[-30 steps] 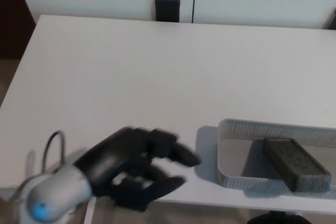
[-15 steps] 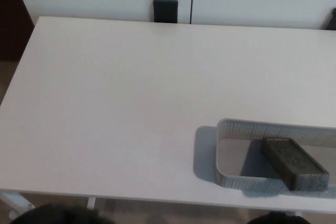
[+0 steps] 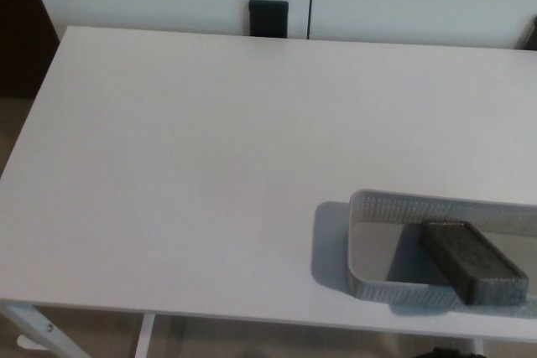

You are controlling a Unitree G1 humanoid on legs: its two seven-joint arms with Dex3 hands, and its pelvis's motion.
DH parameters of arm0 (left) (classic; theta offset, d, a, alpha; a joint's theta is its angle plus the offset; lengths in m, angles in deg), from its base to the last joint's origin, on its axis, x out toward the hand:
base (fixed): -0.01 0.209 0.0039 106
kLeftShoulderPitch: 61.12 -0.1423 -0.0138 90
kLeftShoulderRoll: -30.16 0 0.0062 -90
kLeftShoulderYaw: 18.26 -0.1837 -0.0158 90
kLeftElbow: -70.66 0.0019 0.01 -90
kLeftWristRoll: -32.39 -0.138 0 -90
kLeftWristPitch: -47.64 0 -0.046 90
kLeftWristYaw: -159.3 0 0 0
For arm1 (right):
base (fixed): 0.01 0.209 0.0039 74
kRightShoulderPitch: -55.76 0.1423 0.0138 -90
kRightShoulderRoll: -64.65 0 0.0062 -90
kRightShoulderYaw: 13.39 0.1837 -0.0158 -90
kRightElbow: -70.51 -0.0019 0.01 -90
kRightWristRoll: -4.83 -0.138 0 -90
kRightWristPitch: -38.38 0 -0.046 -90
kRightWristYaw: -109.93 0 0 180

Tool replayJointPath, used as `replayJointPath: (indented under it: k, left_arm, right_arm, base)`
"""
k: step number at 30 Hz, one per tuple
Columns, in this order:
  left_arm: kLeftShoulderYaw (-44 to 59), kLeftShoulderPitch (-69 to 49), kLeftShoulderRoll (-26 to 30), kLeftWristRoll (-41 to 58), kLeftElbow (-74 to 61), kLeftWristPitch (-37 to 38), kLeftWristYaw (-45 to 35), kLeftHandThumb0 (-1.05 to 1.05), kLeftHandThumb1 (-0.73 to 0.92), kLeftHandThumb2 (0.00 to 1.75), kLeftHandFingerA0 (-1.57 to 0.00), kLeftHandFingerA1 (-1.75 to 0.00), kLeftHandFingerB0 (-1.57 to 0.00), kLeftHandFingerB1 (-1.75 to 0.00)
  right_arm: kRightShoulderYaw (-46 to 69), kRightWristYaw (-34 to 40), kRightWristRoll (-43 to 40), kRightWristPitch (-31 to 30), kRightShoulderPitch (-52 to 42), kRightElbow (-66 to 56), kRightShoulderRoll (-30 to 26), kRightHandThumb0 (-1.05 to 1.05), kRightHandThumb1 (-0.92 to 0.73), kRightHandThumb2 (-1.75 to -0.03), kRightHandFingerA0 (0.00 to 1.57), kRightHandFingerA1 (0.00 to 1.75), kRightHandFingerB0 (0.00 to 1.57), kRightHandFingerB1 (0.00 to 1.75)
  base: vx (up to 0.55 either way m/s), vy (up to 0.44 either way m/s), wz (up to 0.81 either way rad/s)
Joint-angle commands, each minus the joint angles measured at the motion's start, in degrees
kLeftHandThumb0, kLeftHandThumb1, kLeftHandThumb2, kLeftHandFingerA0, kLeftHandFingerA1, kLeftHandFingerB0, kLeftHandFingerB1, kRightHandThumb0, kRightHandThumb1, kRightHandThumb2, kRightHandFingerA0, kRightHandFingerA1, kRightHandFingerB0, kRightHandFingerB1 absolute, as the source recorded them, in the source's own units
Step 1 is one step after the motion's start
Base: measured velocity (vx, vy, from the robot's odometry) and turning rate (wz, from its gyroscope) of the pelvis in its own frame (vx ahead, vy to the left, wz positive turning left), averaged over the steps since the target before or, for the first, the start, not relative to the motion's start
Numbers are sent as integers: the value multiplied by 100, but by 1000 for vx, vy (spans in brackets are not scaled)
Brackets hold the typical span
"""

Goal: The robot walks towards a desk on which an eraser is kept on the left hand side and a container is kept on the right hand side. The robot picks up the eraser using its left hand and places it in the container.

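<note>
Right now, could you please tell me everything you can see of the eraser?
The eraser is a dark grey, oblong block with a slightly speckled, felt-like look. It lies inside the silver mesh container near the desk's front right edge, set at a slant to the container's walls, one end toward the back, the other at the front wall. It leans on the container's front wall, its front end raised. Neither hand is in view and nothing holds it.

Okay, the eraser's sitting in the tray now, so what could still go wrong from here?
1. The tray sits near the desk's front edge, so a bump while the robot backs away might push it off.
2. The eraser seems to lean on the tray's front wall rather than lie flat; a jolt could shift it.
3. The tray runs out of the picture on the right, so how it rests there cannot be checked.
</note>
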Motion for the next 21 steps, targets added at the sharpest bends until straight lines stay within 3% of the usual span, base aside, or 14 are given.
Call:
replayJointPath:
  k: [1,2,3,4,6,7,8,10,11,16,17,19,20,21]
  left_arm:
    - [-1545,1162,-67,-2198,3999,3108,4072,-86,60,99,-2,-23,-16,-37]
    - [-1408,1188,-114,-2084,4257,3204,4366,-81,75,63,-2,-26,-17,-26]
    - [-1359,1211,-124,-2020,4383,3263,4431,-84,61,99,-2,-23,-10,-32]
    - [-1222,1300,-143,-1852,4669,3337,4456,-82,78,64,-1,-27,-11,-24]
    - [-1058,1346,-147,-1629,4849,3387,4372,-82,79,64,-2,-28,-10,-24]
    - [-956,1388,-132,-1500,4964,3447,4298,-86,64,102,-1,-24,-13,-26]
    - [-843,1363,-129,-1357,5050,3534,4237,-83,79,65,-9,-30,-14,-24]
    - [-727,1316,-93,-1197,4954,3611,4078,-93,72,73,-9,-37,-14,-27]
    - [-723,1317,-93,-1175,4945,3653,4090,-90,79,65,-11,-35,-14,-26]
    - [-694,1280,-83,-1052,4906,3913,4088,-94,70,74,-9,-36,-13,-25]
    - [-700,1280,-70,-1042,4869,3947,4094,-89,79,65,-10,-33,-14,-26]
    - [-726,1242,-39,-1045,4796,3949,4081,-87,80,65,-8,-32,-14,-25]
    - [-741,1283,-26,-1044,4882,4010,4090,-89,64,102,-2,-39,-12,-31]
    - [-741,1313,-19,-1028,4968,4080,4082,-93,72,72,-9,-36,-14,-26]
  right_arm:
    - [305,353,-157,459,-325,202,-158,-38,-27,-94,45,77,35,69]
    - [267,399,-93,475,-317,139,-199,-35,-28,-94,44,76,34,68]
    - [265,398,-85,477,-307,138,-211,-38,-37,-80,39,86,32,72]
    - [267,421,-69,499,-269,152,-235,-36,-29,-94,41,74,32,67]
    - [264,453,-54,498,-272,144,-246,-37,-29,-94,39,73,30,66]
    - [280,436,-75,484,-276,148,-238,-37,-29,-94,37,72,29,66]
    - [285,405,-91,478,-323,140,-234,-37,-29,-94,36,71,28,65]
    - [265,445,-55,438,-342,109,-244,-36,-30,-94,34,70,25,64]
    - [275,482,-55,421,-344,102,-234,-36,-30,-94,34,70,25,64]
    - [247,556,-5,405,-295,159,-210,-37,-32,-94,31,68,22,62]
    - [290,541,-60,405,-266,165,-186,-38,-31,-94,31,69,22,62]
    - [306,509,-90,448,-275,134,-176,-39,-31,-96,31,70,21,63]
    - [310,542,-89,447,-278,65,-173,-48,-33,-93,31,74,19,64]
    - [325,582,-94,463,-279,37,-172,-48,-34,-94,30,74,18,64]
  base:
    - [0,0,0]
    - [0,0,0]
    - [0,0,0]
    - [0,0,0]
    - [0,0,0]
    - [0,0,0]
    - [0,0,0]
    - [0,0,0]
    - [0,0,0]
    - [0,0,0]
    - [0,0,0]
    - [0,0,0]
    - [0,0,0]
    - [0,0,0]
